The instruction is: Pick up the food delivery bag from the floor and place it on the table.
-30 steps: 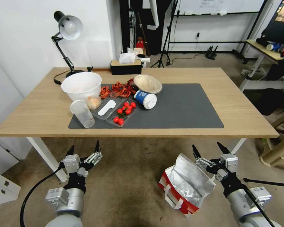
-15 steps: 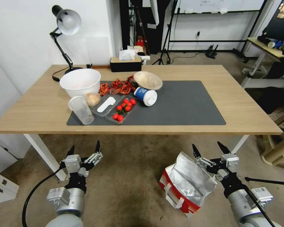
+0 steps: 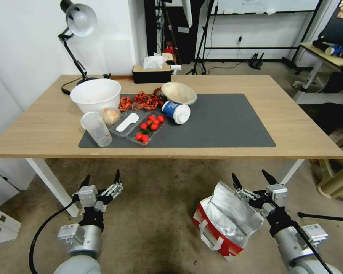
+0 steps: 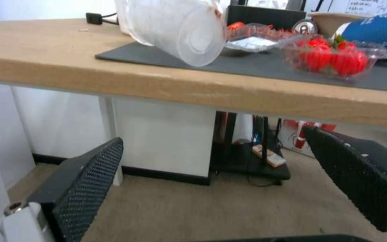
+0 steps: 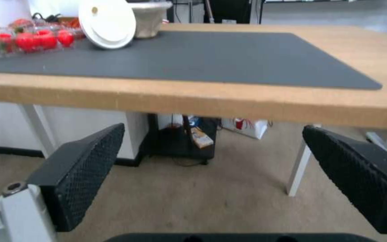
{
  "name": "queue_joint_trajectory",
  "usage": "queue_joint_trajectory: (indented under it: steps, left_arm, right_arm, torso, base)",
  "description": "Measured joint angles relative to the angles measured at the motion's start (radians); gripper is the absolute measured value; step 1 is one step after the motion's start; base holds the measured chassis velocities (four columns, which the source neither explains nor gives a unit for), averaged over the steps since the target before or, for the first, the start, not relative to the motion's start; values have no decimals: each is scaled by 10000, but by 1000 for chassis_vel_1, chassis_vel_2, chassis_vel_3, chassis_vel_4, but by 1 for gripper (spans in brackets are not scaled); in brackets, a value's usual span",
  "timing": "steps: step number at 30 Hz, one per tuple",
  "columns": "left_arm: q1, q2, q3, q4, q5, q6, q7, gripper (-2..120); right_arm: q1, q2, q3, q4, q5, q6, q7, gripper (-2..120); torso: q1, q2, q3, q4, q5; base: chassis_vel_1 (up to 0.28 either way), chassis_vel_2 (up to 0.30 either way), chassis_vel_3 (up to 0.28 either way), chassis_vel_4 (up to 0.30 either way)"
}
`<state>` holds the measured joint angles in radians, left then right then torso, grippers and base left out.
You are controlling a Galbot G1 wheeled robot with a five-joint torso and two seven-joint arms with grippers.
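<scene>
Bag: the food delivery bag (image 3: 223, 224) stands on the floor (image 3: 156, 213) in front of the table (image 3: 278, 125), near its right front leg, just left of my right arm.
Bag's lie: its mouth gapes upward, foil lining crumpled; its long red side runs diagonally, from near the table back toward me and to my right.
My right gripper (image 3: 251, 179): fingers spread wide, holding nothing, above the bag's rear edge, below the tabletop.
My left gripper (image 3: 101, 179): also spread wide and empty, over bare floor, well apart from the bag.
Tabletop: grey mat (image 3: 225, 121); white bowl (image 3: 96, 94), clear cup (image 3: 96, 128), tomato tray (image 3: 146, 130) and blue cup (image 3: 176, 111) crowd its left half.
</scene>
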<state>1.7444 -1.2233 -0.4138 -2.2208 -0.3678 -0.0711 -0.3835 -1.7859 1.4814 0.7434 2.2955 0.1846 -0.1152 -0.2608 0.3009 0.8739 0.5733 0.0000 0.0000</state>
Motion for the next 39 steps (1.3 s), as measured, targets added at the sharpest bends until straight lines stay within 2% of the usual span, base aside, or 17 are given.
queue_joint_trajectory:
  steps: [39]
  left_arm:
    - [-127, 2, 6, 401, -31, -164, 73, 100]
  right_arm:
    - [241, 11, -67, -489, -109, 62, -68, 100]
  torso:
    - [-721, -1748, -1028, 0, 0]
  base:
    - [0, 0, 0, 0]
